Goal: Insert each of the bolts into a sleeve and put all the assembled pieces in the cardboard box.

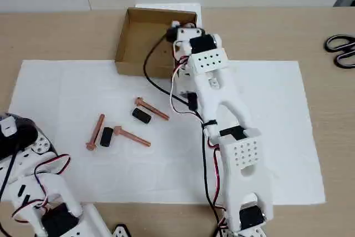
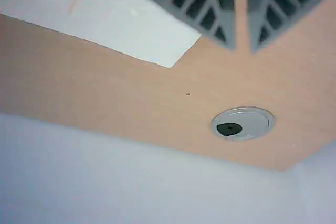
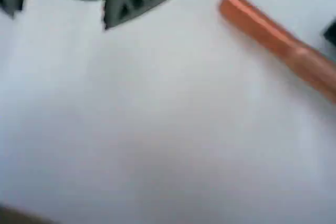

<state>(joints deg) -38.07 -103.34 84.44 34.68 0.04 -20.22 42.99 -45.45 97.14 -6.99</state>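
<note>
Where the wooden tabletop carries a wide white paper sheet, the right arm stretches from the near edge across the sheet, its wrist at the right wall of the cardboard box. The left arm sits folded at the near left corner. The box stands at the sheet's far edge, and scissors lie at the far right.

Three copper bolts lie loose on the paper, all outside the box. One is nearest the box, with a black sleeve just beside it. The other two flank a second sleeve.

The left gripper is pressed nearly together on nothing, above bare wood and a round grommet. The right gripper hangs low over the paper near a bolt; I cannot tell if it is spread.
</note>
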